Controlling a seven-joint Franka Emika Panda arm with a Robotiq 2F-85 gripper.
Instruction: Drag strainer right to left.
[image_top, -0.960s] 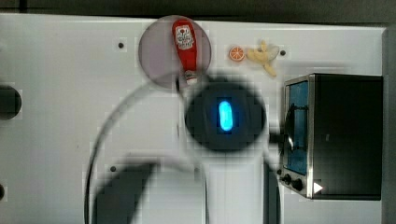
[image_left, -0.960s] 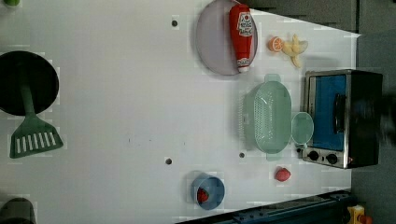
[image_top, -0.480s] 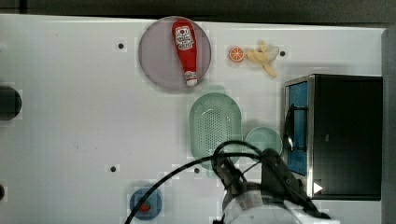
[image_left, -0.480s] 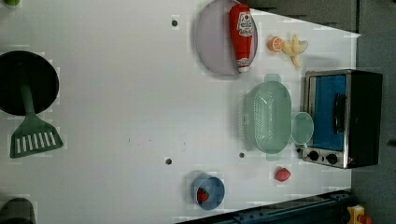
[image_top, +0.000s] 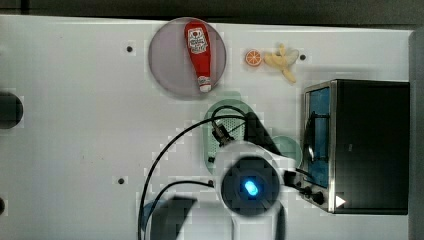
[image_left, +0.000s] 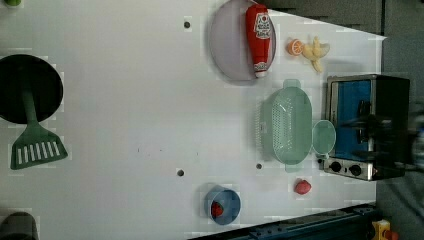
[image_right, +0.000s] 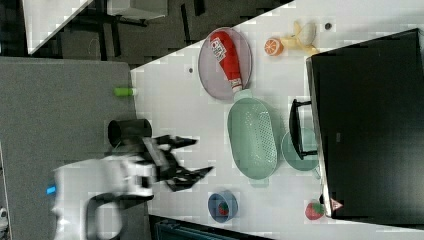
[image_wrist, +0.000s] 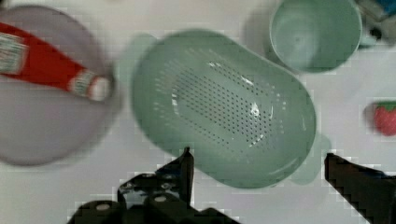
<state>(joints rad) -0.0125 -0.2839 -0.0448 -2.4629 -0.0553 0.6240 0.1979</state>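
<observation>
Table: white table (image_top: 75, 125), with all objects spread flat on it, the pan and spatula far from the toaster oven (image_top: 367, 145).
Top view: the strainer (image_top: 225, 112) lies on the table between the grey plate (image_top: 170, 65) with the ketchup bottle (image_top: 199, 52) and the arm (image_top: 250, 187); the arm covers its lower half, so the claw is probably above it.
Left view: the strainer (image_left: 291, 125) sits just beside the green cup (image_left: 323, 138), which stands against the toaster oven (image_left: 367, 127). To the left view's left the table is bare, so I judge the drag has room there.
Right view: the claw (image_right: 192, 157) has its two fingers spread wide apart and holds nothing. It is apart from the strainer (image_right: 252, 137), toward the right view's left of it, and seems to be above the table.
Wrist view: the strainer (image_wrist: 224, 107) lies just ahead of the claw (image_wrist: 257, 161), its near rim between the two open fingers (image_wrist: 184, 168), not touched. The cup (image_wrist: 315, 32) and a strawberry (image_wrist: 386, 117) are beside it.
Judgement: the claw looks lined up to catch the rim; the strainer is not yet dragged.
</observation>
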